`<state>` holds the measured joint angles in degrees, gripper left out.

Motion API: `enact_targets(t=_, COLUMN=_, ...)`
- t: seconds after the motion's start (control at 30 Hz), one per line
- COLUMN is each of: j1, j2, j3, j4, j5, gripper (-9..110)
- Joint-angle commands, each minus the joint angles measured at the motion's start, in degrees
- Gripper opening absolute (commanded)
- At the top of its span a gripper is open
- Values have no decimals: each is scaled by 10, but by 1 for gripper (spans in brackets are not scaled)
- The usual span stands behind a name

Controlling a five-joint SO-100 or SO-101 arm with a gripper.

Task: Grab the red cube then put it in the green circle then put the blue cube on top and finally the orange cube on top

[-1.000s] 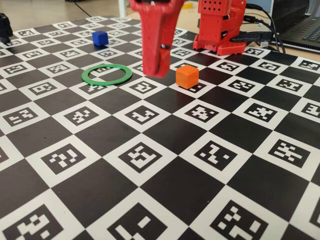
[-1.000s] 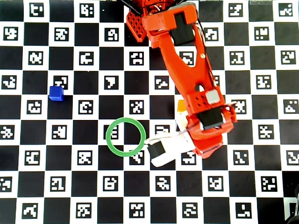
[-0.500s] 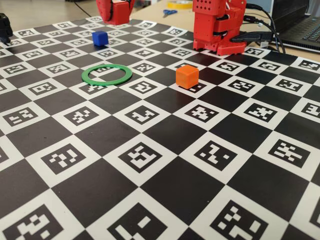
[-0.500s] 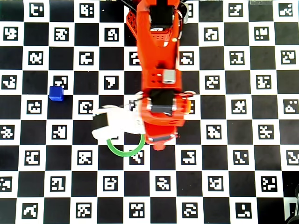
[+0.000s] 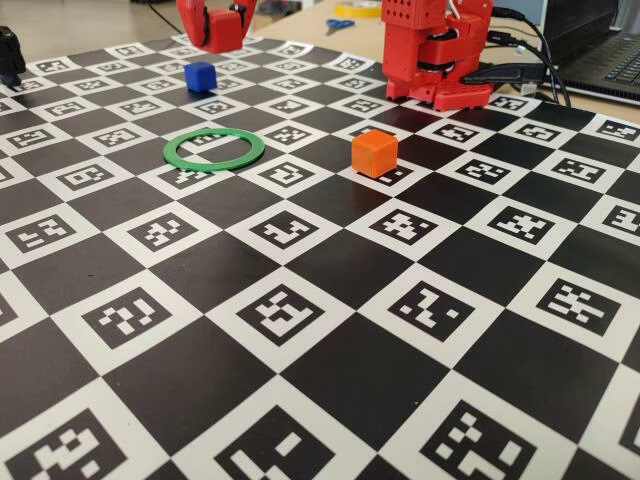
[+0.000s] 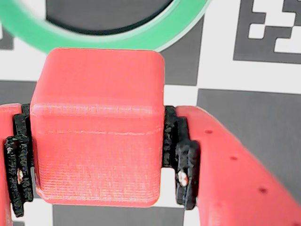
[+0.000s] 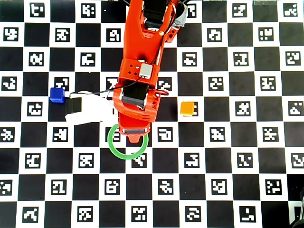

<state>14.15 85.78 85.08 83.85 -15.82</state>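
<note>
The red cube point(image 6: 99, 127) fills the wrist view, clamped between the black pads point(image 6: 178, 155) of my gripper point(image 6: 96, 155), which is shut on it. The green circle point(image 6: 181, 21) lies on the board just beyond the cube. From overhead, my gripper point(image 7: 134, 137) hangs over the upper part of the green circle point(image 7: 124, 156) and hides the red cube. In the fixed view my gripper point(image 5: 215, 28) is raised at the top left, behind the green circle point(image 5: 215, 165). The blue cube point(image 7: 57, 95) sits left of the circle, the orange cube point(image 7: 187, 109) right of it.
A black-and-white marker board point(image 7: 223, 180) covers the table. The red arm base point(image 5: 435, 50) stands at the back, with cables and a laptop point(image 5: 600, 50) to its right. The white wrist camera point(image 7: 88, 108) sticks out near the blue cube point(image 5: 201, 76). The orange cube point(image 5: 375, 153) stands mid-board.
The arm has swung left in the overhead view, from beside the orange cube to over the green circle. In the fixed view the gripper has receded to the top left.
</note>
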Motion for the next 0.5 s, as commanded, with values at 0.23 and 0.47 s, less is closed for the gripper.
enact_targets(t=0.23, j1=4, j2=58, j3=98, j4=-123, j5=-4, gripper=10)
enact_targets(t=0.47, j1=7, j2=36, j3=129, j4=-191, j5=-10, gripper=10)
